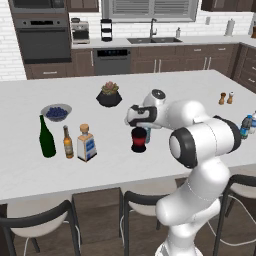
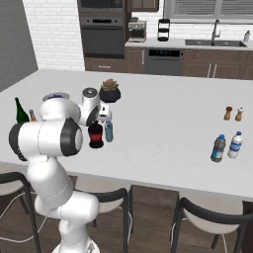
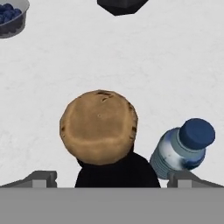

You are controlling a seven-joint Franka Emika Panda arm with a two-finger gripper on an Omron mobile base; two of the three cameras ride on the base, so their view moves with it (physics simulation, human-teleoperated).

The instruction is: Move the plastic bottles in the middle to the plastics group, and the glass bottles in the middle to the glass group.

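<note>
My end effector [image 1: 140,126] hangs directly over the dark round-bellied bottle [image 1: 139,140], whose tan cork stopper [image 3: 99,127] sits centred between my fingertips [image 3: 42,178] in the hand view. The fingers stand spread on either side of the bottle, touching nothing, so the end effector is released. The small water bottle [image 2: 108,131] stands just beside the dark bottle on the white table [image 1: 165,95]. At the table's left, the square blue-labelled bottle [image 1: 86,144] stands next to the slim amber bottle [image 1: 68,143] and the tall green wine bottle [image 1: 46,137]. Well apart on the right stand two small water bottles [image 2: 227,146]. A bowl of blueberries [image 1: 56,112] and a potted plant [image 1: 109,94] sit farther back.
</note>
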